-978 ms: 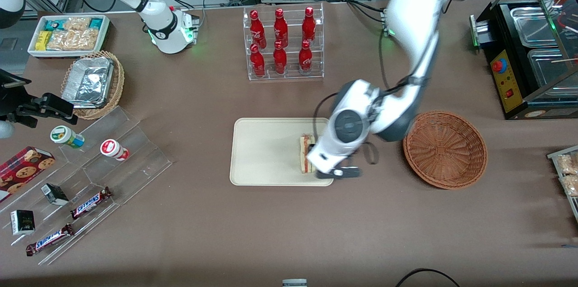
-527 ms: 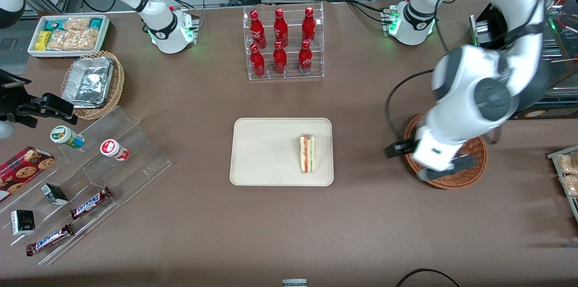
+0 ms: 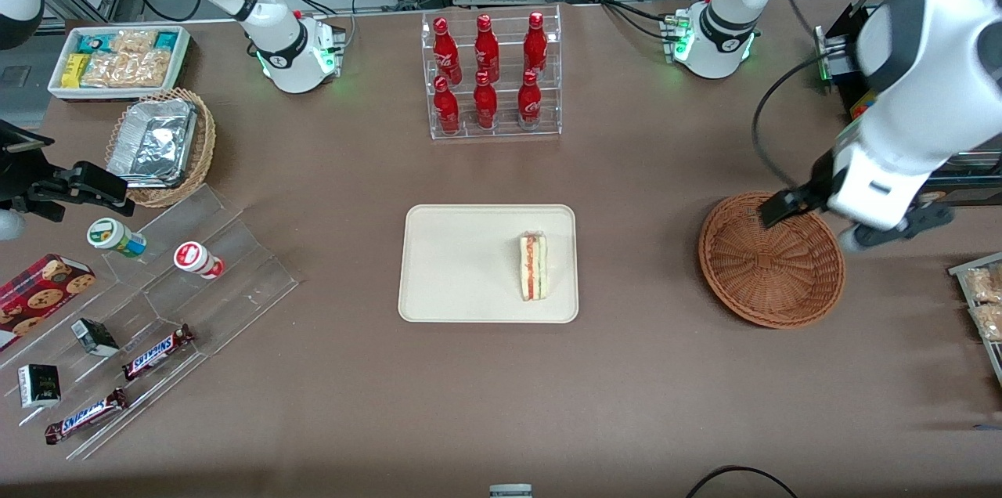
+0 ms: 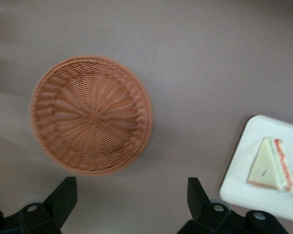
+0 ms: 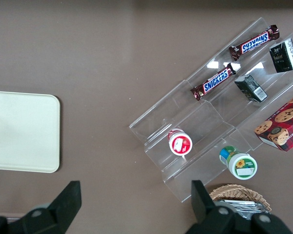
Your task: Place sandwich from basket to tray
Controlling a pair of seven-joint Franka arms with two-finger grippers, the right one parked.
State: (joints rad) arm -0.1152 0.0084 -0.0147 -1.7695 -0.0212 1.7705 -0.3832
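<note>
The sandwich (image 3: pixel 533 267) lies on the cream tray (image 3: pixel 462 263), near the tray's end that faces the basket. The reddish-brown wicker basket (image 3: pixel 771 259) holds nothing. My left gripper (image 3: pixel 845 220) hangs high above the basket's rim on the working arm's side, open and empty. In the left wrist view the basket (image 4: pixel 90 114), the tray's corner (image 4: pixel 244 187) and the sandwich (image 4: pixel 271 165) show, with the gripper (image 4: pixel 129 200) spread wide over bare table. The tray also shows in the right wrist view (image 5: pixel 24 131).
A clear rack of red bottles (image 3: pixel 491 75) stands farther from the camera than the tray. A black machine (image 3: pixel 916 106) and snack packets (image 3: pixel 982 302) sit at the working arm's end. A clear stepped shelf of snacks (image 3: pixel 156 302) and a foil-filled wicker basket (image 3: pixel 160 146) lie toward the parked arm's end.
The gripper left the sandwich on the tray, swung away over the basket, then rose and moved on toward the working arm's end. The sandwich has stayed put.
</note>
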